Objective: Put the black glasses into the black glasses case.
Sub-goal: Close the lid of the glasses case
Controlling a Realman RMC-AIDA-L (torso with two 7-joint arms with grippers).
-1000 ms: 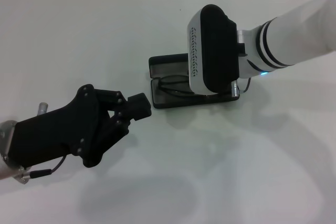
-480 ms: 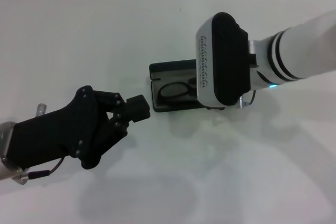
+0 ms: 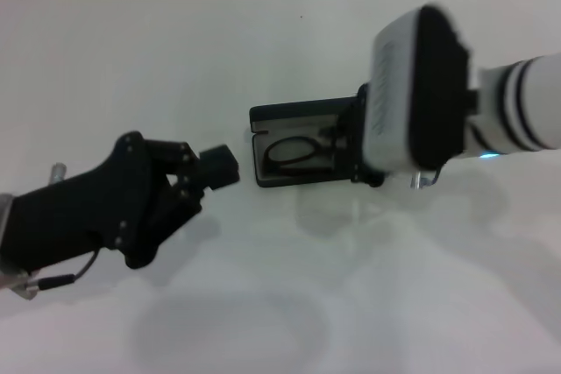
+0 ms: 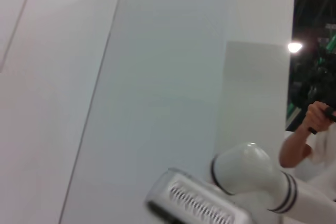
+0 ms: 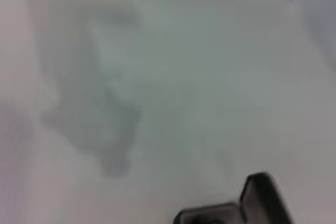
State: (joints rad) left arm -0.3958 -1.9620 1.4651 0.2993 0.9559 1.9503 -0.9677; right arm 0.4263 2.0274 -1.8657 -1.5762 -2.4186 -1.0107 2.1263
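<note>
We see the black glasses [image 3: 294, 151] lying lengthwise inside the open black glasses case [image 3: 298, 116], just beside our right gripper [image 3: 351, 142], apparently empty though its opening is unclear; left gripper [image 3: 215, 168] farther.

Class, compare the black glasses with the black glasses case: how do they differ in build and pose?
The black glasses are a thin wire-like frame with clear lenses; the black glasses case is a solid, boxy, opaque shell. The glasses lie flat inside; the case sits open on the table, holding them. The case is longer than the glasses. Both are black.
</note>
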